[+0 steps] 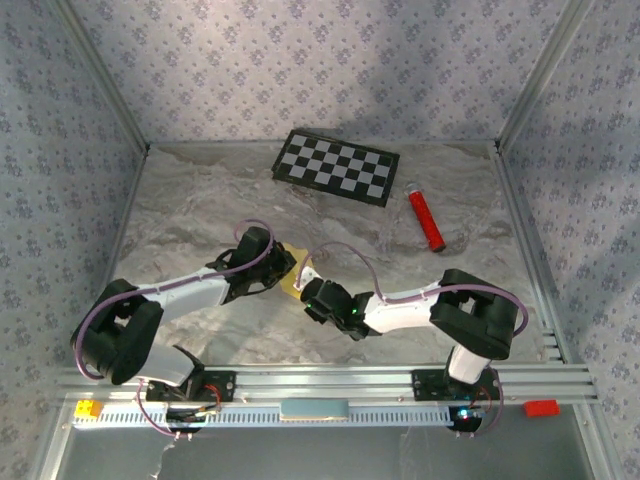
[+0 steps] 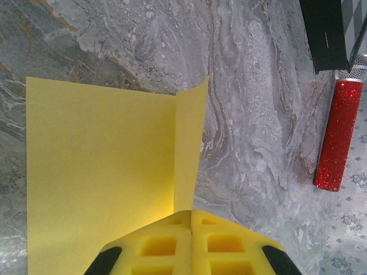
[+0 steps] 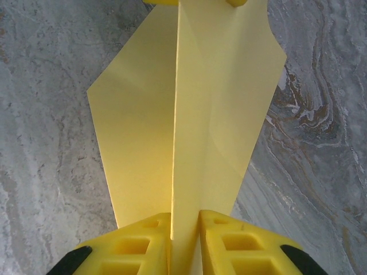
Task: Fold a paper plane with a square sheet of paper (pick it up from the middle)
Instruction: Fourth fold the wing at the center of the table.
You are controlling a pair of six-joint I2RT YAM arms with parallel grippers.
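Both arms wear white shells over black joint housings, each looped by a thin lavender cable. The left gripper (image 2: pixel 191 247) and right gripper (image 3: pixel 184 243) have bright yellow fingers moulded with square recesses, black pieces at 4 and 8 o'clock. A green light glows on the right arm's (image 1: pixel 400 305) wrist.

The square sheet of paper (image 3: pixel 189 114) is thin, matt pale-yellow paper, smooth apart from sharp creases. The gripper fingers (image 3: pixel 226 243) look like matt yellow moulded plastic with recessed pockets. The table (image 2: pixel 246 103) has a smooth, marble-patterned grey surface with a faint sheen. The red tube (image 2: pixel 338 134) is rough with glitter and sparkles. The checkerboard panel (image 1: pixel 336 166) looks flat and matt.
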